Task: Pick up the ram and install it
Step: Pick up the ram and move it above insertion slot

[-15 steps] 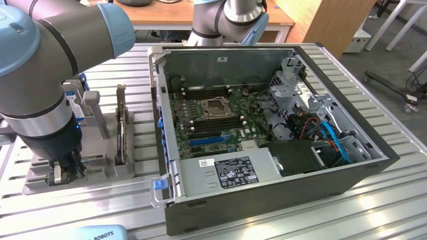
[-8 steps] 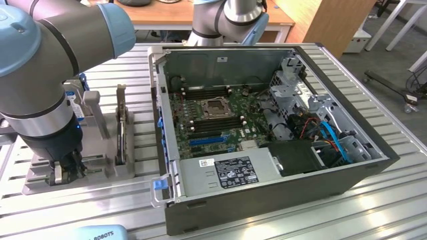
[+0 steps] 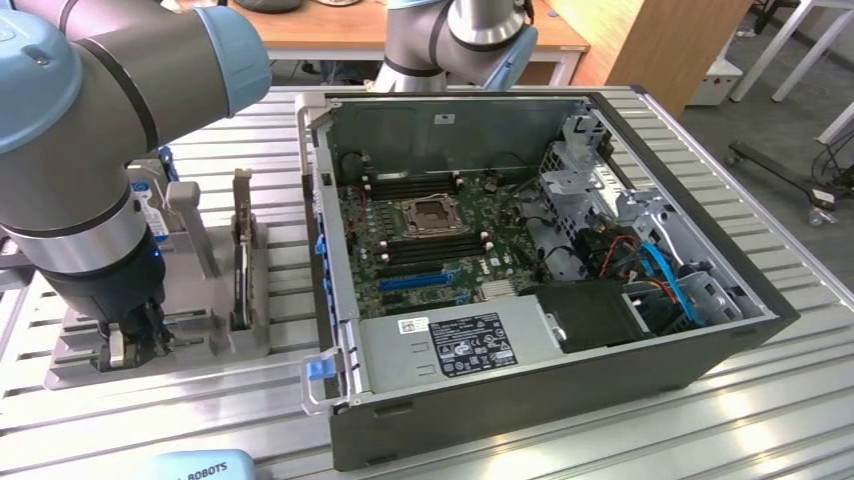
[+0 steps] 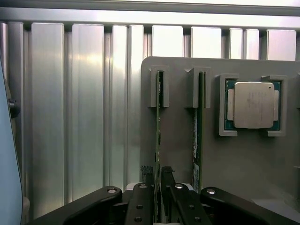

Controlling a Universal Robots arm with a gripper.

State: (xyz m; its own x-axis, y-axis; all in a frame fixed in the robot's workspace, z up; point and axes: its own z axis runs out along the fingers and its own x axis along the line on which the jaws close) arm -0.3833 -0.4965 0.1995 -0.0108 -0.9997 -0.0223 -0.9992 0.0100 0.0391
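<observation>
Underneath everything runs a desk of ribbed silvery metal slats, bright with glare in the wrist view. On it, at the exterior view's left, sits a grey holder, and beside that, filling the middle, an open computer case with its green motherboard laid bare. Behind the desk stands a wooden table with an orange-brown top and a tall wooden panel. A grey floor runs off to the exterior view's right, with white furniture legs and dark cables on it.

The end effector hangs low over the holder. In the wrist view it straddles the ram, which stands on edge in the holder's slots. Whether it is clenched on the ram or only bracketing it, I cannot tell. A second stick stands in the next slot, and a square silver processor lies in a pocket just beyond.
</observation>
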